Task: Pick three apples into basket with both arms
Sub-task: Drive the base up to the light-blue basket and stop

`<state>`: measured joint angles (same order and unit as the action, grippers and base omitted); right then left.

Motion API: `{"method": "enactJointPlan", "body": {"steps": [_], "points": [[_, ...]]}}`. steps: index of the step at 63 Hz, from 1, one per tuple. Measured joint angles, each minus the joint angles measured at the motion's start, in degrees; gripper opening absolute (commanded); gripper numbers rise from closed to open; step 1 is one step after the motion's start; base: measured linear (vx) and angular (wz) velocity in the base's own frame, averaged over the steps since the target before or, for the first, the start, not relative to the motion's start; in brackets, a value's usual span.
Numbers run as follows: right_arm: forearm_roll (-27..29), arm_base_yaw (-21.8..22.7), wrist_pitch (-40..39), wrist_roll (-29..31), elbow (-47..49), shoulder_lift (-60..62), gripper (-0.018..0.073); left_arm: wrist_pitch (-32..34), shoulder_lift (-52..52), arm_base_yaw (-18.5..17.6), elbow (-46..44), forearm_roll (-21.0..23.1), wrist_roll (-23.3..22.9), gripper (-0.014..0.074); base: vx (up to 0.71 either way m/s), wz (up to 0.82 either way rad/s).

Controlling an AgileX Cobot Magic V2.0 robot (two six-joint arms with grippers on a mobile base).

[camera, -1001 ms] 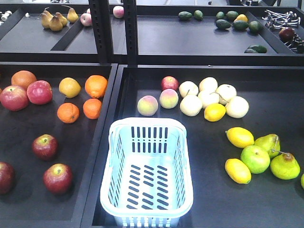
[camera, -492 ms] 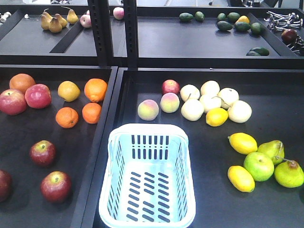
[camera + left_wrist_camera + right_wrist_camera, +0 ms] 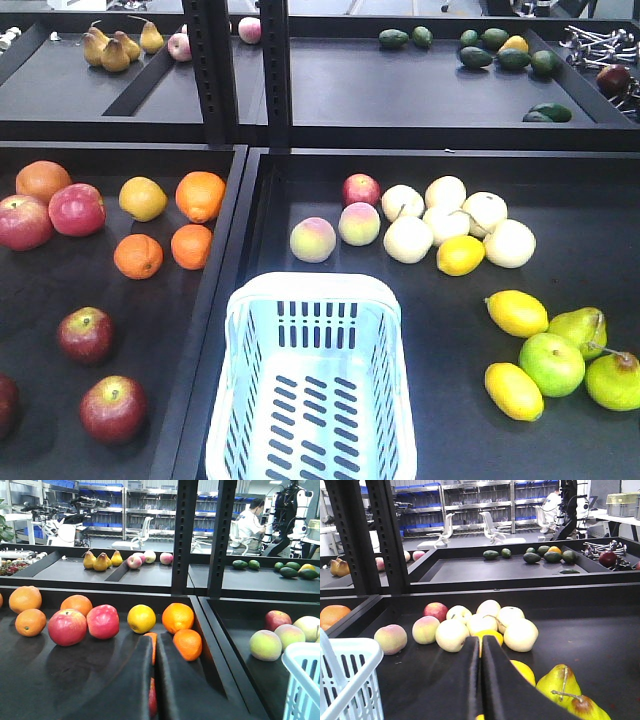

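Black shelf trays (image 3: 40,270) carry much fruit. Both the left hand (image 3: 154,645) and the right hand (image 3: 481,642) are closed to a narrow slit and hold nothing. The basket (image 3: 310,290) stands empty, right of the left hand and left of the right hand. The three dark apples (image 3: 85,334) lie untouched on the left hand's side, so I judge that all the picking is yet to do.

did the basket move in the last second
No. The basket sits lower in the front view, but the peach behind it dropped alike, so the view shifted, not the basket.
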<state>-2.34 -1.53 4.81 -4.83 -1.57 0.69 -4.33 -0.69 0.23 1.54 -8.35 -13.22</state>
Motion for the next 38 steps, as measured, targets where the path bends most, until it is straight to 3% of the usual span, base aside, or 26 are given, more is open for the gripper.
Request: {"method": "enactJointPlan", "body": {"steps": [38], "points": [[0.00, 0.00, 0.00, 0.00, 0.00, 0.00, -0.0009, 0.00, 0.00, 0.00, 0.00, 0.00, 0.00, -0.0006, 0.03, 0.00]]}}
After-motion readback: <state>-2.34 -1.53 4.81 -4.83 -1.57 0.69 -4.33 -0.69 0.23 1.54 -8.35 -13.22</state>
